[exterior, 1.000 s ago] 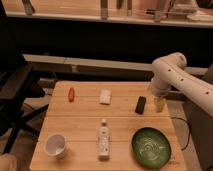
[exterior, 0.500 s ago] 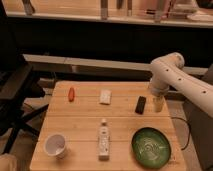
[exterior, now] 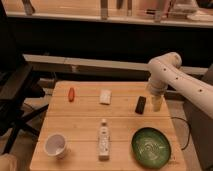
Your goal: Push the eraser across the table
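Hanging well above the table's right edge, the gripper sits just beside the eraser, on its right, fingers spread and holding nothing. The eraser lies flat on the right half, behind the green bowl. A white block and red thing lie farther left; a bottle and cup sit near the front.

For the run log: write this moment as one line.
phase: pre-push | gripper: beside eraser, image-right of it, well above table | contact: none | eraser: flat, table's right part
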Controlling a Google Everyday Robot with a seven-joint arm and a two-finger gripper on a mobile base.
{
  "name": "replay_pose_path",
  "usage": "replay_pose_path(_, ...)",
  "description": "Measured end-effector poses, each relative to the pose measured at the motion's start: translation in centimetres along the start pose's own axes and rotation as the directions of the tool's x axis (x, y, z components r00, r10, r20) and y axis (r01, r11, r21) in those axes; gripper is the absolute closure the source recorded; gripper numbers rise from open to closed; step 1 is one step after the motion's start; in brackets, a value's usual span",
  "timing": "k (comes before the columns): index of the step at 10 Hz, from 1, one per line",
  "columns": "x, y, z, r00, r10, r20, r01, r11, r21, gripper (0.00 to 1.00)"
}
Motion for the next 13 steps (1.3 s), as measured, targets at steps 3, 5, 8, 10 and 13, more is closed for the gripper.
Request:
replay_pose_path(3,-0.1,-0.3,0.3,1.0,0.008,-0.001,-0.008,1.0,-0.003,0.2)
replay_pose_path(5,-0.3,-0.7,0.6,1.0,0.012,-0.001,-0.012,1.0,-0.005,0.2)
replay_pose_path(8,-0.1,-1.0,0.8,1.0,0.027,-0.004,-0.027,1.0,-0.008,0.2)
replay_pose_path(10,-0.2,-1.2,0.9,1.0,0.029,-0.003,-0.029,1.0,-0.01,0.2)
replay_pose_path(13,-0.1,-1.4,1.3,0.999,0.038,-0.005,-0.038,0.999,-0.013,0.2)
